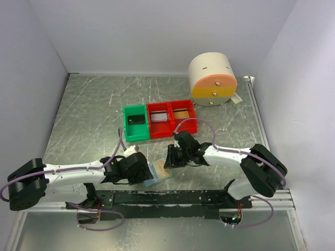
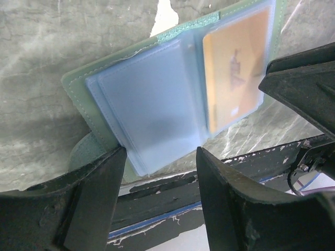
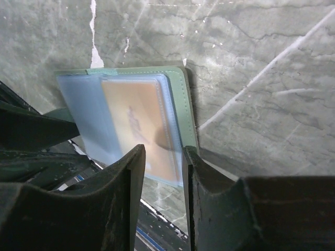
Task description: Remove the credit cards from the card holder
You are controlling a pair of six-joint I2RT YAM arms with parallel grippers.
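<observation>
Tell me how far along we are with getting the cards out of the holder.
Partly done, it seems. The card holder is spread open, and one pocket looks empty. In hand: nothing; the right pincer stands part open over the edge of the other pocket, where an orange card sits; the left pincer stands open at the empty side. Left: sliding that card out.

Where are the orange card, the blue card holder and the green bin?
orange card (image 2: 235, 68), left wrist view, middle of its face.
card holder (image 2: 149, 104), left wrist view, its blue left pocket.
green bin (image 1: 137, 136), top external view, its front wall.
</observation>
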